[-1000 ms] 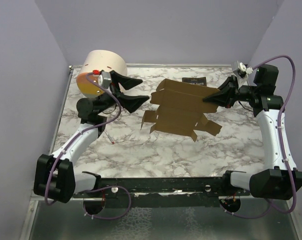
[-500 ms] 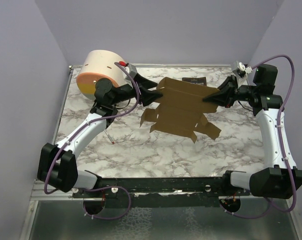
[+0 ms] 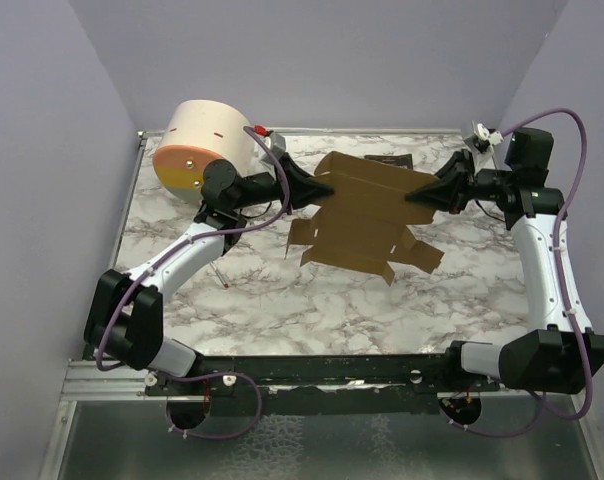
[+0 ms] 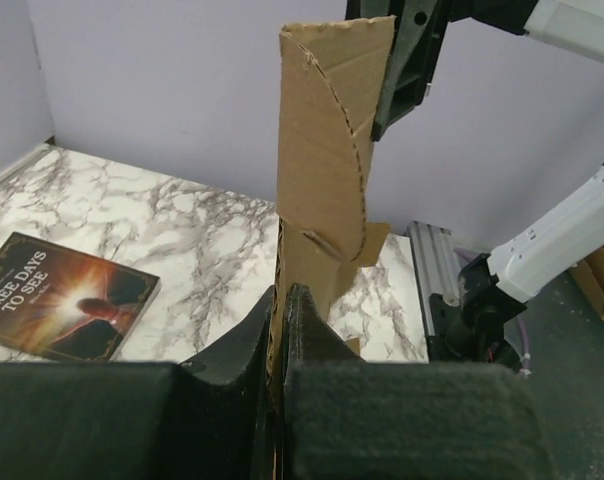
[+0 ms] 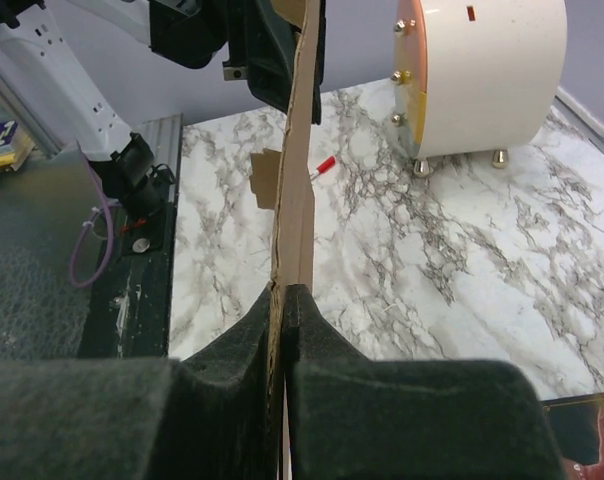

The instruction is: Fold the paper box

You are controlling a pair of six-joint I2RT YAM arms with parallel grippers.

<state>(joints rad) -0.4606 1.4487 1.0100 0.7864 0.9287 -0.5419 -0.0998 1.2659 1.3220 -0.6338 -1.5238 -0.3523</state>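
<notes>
1. The paper box [image 3: 367,215] is not yet a box. It is a flat brown cardboard sheet with tabs and flaps, held up between the two arms over the far middle of the marble table [image 3: 282,290].
2. The left gripper [image 3: 322,185] has its fingers pressed together on the left edge of the sheet, and in its wrist view the cardboard stands pinched between the pads.
3. The right gripper [image 3: 414,198] pinches the opposite, right edge in the same way, with the jaws tight on the thin board.
4. I cannot tell if the lowest tabs touch the table.
5. The dark book [image 3: 387,160] lies behind the sheet, and the cream cylinder [image 3: 204,145] stands at the far left, apart from it.
6. I judge the sheet as light and thin. It is stiff across a panel but willing to bend at the scored lines, and a curved perforated line shows in the left wrist view.
7. The small tabs look weak and would crumple, so a hold on a broad panel close to a crease seems safer.
8. Pulling both edges apart too hard could tear it.
</notes>
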